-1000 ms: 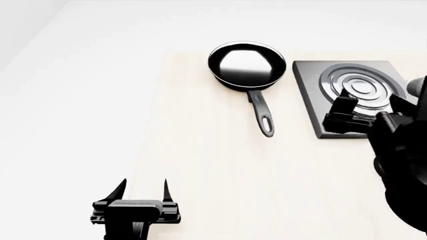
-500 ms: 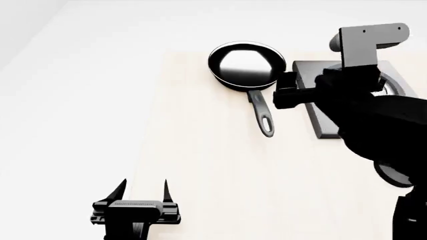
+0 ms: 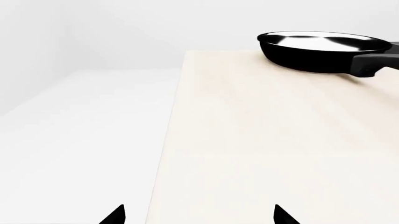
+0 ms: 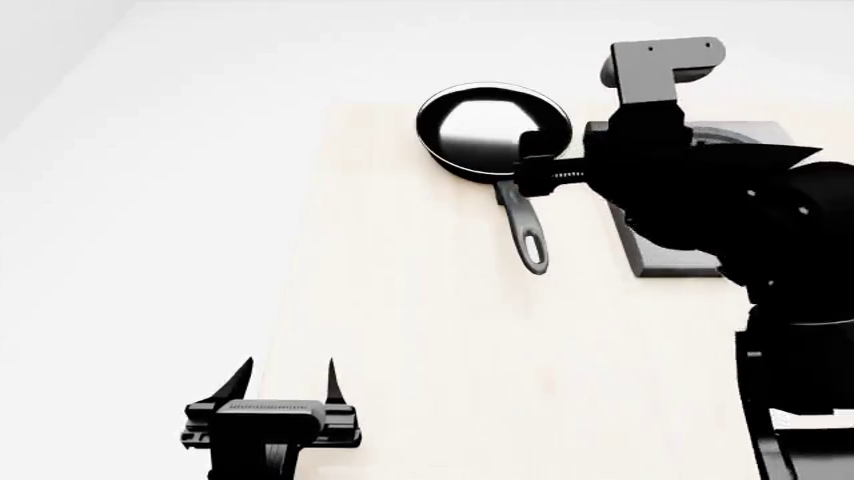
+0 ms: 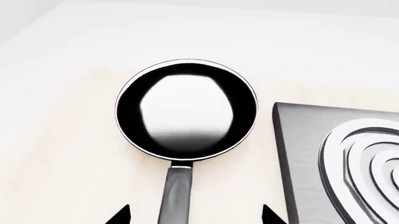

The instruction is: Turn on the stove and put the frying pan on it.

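Observation:
The frying pan (image 4: 483,128) is glossy black with a shiny inside. It lies on the pale wooden board, its long handle (image 4: 525,228) pointing toward me. It also shows in the right wrist view (image 5: 187,109) and the left wrist view (image 3: 321,49). The stove (image 4: 667,262) lies to the pan's right, mostly hidden by my right arm; its silver rings show in the right wrist view (image 5: 365,163). Its knob is hidden. My right gripper (image 4: 530,168) is open over the handle near the pan's rim, fingertips either side of it (image 5: 194,215). My left gripper (image 4: 287,372) is open and empty.
The pale wooden board (image 4: 400,330) lies on a white surface (image 4: 147,220). Its left edge runs just by my left gripper (image 3: 198,213). My right arm (image 4: 747,230) reaches across the stove from the right.
My right arm has swung left from over the stove's near edge to over the pan's handle. The pan, the stove and my left arm have not moved.

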Robot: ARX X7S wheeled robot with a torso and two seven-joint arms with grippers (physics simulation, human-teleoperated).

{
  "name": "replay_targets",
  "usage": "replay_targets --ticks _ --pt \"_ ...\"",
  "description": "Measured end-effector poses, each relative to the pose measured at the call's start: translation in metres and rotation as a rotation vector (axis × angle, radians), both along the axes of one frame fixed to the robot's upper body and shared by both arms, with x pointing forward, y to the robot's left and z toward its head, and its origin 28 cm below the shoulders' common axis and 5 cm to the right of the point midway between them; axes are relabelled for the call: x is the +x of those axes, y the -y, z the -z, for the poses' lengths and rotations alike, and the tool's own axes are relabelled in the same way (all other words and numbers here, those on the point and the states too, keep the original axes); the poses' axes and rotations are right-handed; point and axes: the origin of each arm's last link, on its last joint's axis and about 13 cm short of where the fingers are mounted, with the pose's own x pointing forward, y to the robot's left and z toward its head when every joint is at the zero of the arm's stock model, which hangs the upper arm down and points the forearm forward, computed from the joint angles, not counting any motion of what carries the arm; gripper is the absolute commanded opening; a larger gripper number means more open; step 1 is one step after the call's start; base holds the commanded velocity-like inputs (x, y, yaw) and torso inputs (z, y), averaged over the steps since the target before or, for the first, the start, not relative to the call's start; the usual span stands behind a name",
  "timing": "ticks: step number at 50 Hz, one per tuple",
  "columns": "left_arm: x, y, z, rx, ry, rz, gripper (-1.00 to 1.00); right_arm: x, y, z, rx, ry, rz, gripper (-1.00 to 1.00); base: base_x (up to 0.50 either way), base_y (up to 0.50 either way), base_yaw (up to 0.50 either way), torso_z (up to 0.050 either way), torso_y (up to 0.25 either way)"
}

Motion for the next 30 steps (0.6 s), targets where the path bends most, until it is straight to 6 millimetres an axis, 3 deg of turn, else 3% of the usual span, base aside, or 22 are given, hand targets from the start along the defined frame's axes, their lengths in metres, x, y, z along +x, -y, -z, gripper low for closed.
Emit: replay_targets --ticks 30 --pt "0.0 0.0 -0.001 0.001 0.002 -0.002 1.0 0.023 -0.016 0.028 -0.015 -0.096 -0.002 1.0 0.0 0.0 0.0 0.0 0.0"
